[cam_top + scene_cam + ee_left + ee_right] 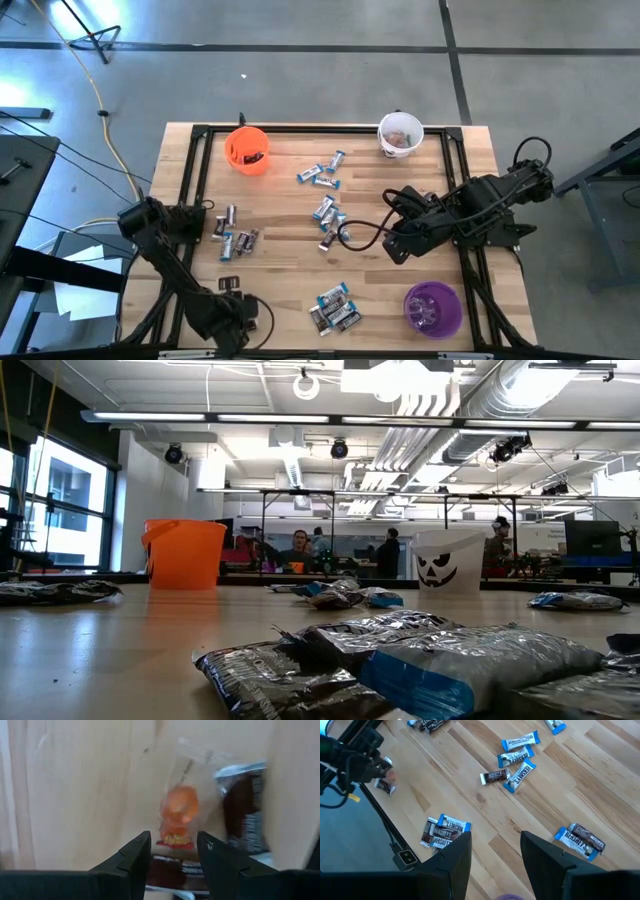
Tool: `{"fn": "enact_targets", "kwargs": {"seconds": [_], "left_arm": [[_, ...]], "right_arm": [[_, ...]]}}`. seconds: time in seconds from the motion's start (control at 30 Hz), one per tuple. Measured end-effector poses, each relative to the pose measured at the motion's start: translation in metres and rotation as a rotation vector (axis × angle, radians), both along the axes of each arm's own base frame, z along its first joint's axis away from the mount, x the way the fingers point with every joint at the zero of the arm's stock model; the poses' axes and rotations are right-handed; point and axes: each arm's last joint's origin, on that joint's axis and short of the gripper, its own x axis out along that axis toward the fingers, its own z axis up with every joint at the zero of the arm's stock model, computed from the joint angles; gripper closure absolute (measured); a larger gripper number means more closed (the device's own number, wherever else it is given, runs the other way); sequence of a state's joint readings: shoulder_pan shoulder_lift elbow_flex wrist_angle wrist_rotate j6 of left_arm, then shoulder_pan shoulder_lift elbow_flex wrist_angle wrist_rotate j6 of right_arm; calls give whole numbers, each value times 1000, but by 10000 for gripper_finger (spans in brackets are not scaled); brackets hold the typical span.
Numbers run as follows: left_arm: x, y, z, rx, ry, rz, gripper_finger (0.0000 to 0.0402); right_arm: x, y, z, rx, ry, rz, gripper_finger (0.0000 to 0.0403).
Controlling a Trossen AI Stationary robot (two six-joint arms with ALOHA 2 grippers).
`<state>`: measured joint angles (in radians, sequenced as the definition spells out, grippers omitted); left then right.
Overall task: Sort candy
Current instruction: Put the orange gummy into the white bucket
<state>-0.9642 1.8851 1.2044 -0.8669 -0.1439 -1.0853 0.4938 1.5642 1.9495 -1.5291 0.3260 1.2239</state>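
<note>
Candy lies in small heaps on the wooden table: blue-and-white and dark pieces at the middle point(328, 215), farther back point(320, 175), at the left point(235, 238) and near the front point(335, 308). My left gripper point(232, 300) points down, open, at the front left over a few pieces point(228, 284). In its wrist view an orange candy in a clear wrapper point(178, 815) lies just beyond the open fingertips point(173, 850), with a dark piece point(245, 815) beside it and another point(170, 870) between the fingers. My right gripper point(395, 245) hangs open, high over the table's right half point(495, 855).
An orange cup point(247, 150) stands at the far left, a white cup point(401, 135) at the far right and a purple cup point(433, 308) at the near right. A black frame point(330, 128) runs around the table's edges. People show in the room beyond point(298, 550).
</note>
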Motion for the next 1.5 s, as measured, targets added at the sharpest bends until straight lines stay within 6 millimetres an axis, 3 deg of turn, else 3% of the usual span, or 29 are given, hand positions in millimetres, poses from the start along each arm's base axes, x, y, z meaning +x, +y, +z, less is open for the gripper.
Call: {"fn": "enact_targets", "kwargs": {"seconds": [0.37,0.47,0.67,0.83,1.33,1.5], "left_arm": [[-5,8,-24,-63,-62,105,259],[-5,9,-25,-59,-60,138,288],[-4,9,-25,-69,-68,213,387],[-4,8,-24,-74,-72,262,391],[17,-16,12,-142,-218,261,399],[28,-15,24,-121,-285,249,399]], "right_arm": [[0,0,0,-4,-6,-13,238],[0,-1,0,-14,-11,-18,238],[1,-1,1,-40,-28,-32,238],[1,-1,1,-33,-30,-30,238],[-5,8,0,-12,0,26,238],[-5,6,0,-75,-29,-8,238]]}}
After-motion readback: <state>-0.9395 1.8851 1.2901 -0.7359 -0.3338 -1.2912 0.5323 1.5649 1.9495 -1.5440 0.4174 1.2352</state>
